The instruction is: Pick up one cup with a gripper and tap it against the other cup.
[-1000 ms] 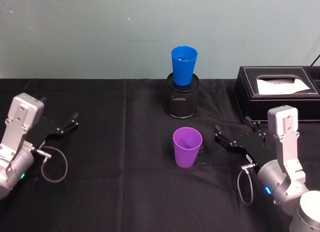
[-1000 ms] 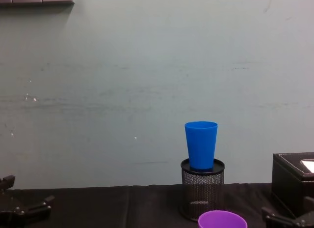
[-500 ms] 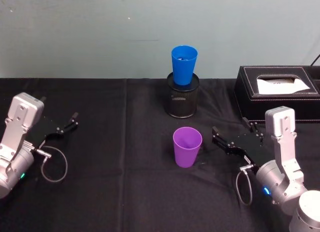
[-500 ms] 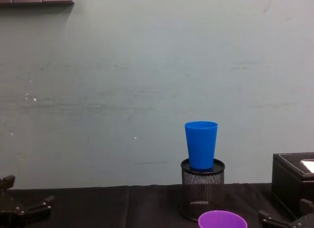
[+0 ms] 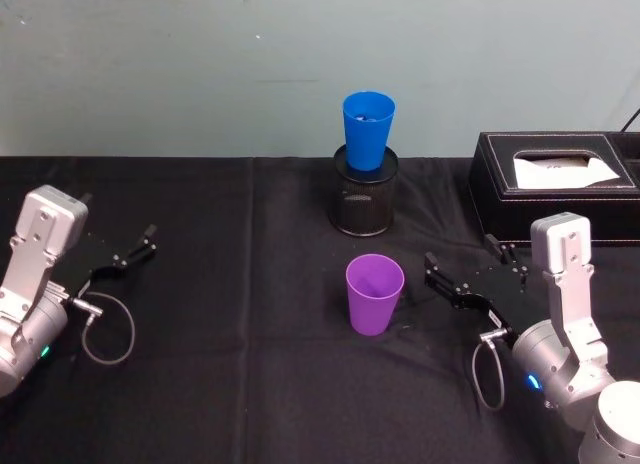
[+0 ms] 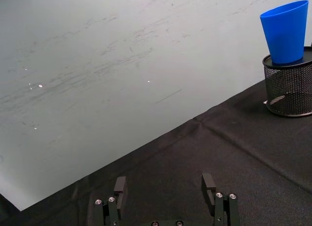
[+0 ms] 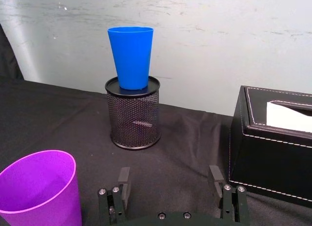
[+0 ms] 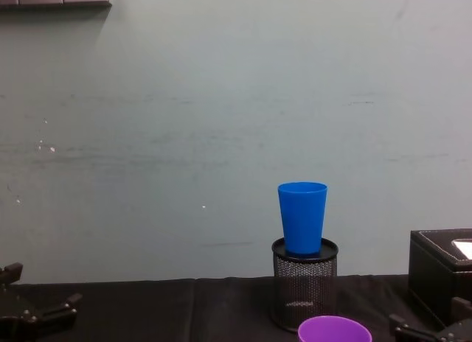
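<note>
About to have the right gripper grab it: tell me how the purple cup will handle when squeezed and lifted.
The purple cup looks like thin, empty plastic, so it is probably light and may flex under a hard squeeze. Its smooth tapered wall could slide down between flat fingers. Standing on its narrower base, it may tip if the open right gripper nudges it.

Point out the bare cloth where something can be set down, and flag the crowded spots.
Widest bare cloth: between the left gripper and the purple cup, stretching from the wall to the near edge. Another patch lies nearer than the purple cup. Crowded: the purple cup with the open right gripper beside it, the blue cup on the mesh holder behind, and the tissue box.
</note>
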Motion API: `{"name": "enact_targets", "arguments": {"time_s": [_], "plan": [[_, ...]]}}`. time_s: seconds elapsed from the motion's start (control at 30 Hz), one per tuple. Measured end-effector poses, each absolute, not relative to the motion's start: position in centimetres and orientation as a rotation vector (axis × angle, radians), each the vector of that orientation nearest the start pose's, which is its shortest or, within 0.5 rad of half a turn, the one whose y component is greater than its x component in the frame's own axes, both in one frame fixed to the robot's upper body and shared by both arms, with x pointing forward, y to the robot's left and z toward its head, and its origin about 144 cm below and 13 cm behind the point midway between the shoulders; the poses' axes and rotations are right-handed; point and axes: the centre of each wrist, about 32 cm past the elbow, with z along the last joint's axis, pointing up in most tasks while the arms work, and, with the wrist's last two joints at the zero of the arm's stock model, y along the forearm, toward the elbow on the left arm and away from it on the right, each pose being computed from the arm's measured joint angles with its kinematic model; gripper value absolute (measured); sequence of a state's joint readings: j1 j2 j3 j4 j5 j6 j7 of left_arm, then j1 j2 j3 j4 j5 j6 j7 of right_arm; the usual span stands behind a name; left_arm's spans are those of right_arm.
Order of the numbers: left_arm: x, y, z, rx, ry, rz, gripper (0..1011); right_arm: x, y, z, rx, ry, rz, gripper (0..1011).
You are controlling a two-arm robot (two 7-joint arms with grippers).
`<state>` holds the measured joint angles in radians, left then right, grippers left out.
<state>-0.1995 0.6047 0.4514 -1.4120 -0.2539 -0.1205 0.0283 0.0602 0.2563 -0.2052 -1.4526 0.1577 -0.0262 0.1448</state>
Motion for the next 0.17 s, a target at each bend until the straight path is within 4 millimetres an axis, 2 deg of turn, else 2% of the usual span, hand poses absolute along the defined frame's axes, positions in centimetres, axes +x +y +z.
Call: {"name": "enact_targets", "arguments": {"time_s": [0.17], "plan": [[48.86,30.97,113.98,0.304,-0.285,1.248,1000,46.92,-24.84,111.89,-0.14,-0.021,-1.25,1003]]}}
